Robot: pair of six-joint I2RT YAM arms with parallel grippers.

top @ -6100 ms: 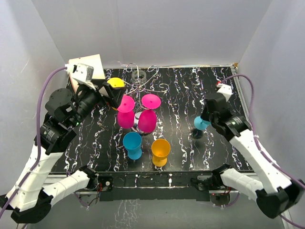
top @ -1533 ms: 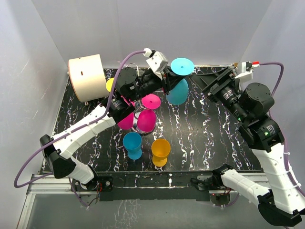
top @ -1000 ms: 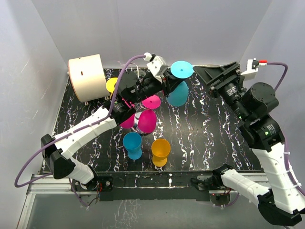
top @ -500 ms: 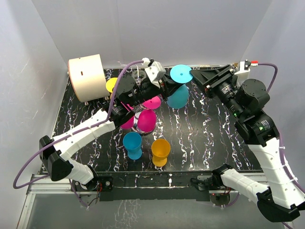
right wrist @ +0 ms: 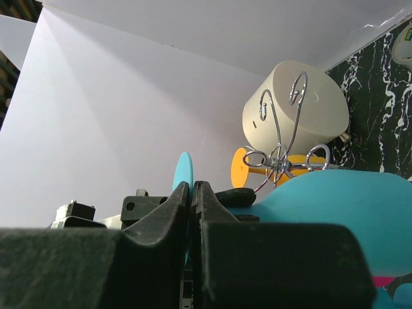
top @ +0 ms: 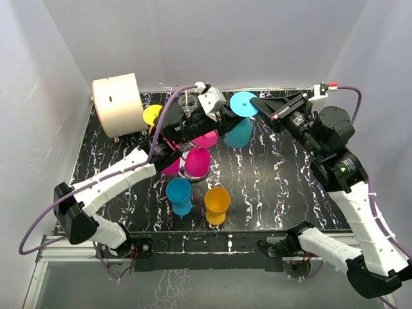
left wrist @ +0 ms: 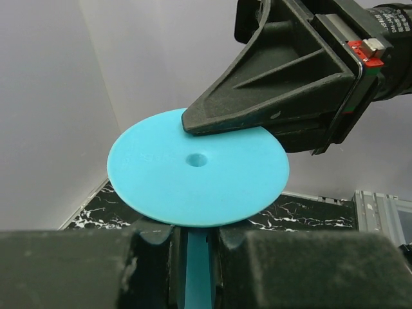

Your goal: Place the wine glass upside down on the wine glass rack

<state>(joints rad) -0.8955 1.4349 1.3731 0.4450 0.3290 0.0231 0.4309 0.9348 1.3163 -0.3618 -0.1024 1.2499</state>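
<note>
Your left tool [left wrist: 195, 235] pinches the teal plastic wine glass [left wrist: 193, 187] by its stem; loosen it only once your right tool [right wrist: 191, 188], pinching the foot rim, holds firm.

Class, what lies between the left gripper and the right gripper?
The teal wine glass: its round foot spans the gap, stem in the left gripper, far rim pinched by the right gripper. The left wrist view shows it best.

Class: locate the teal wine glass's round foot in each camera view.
Top external: foot, upper centre.
Left wrist: foot, centre, its flat face showing.
Right wrist: foot, centre-left, an edge-on sliver.
Shared landmark: right end effector, closed on its rim.
</note>
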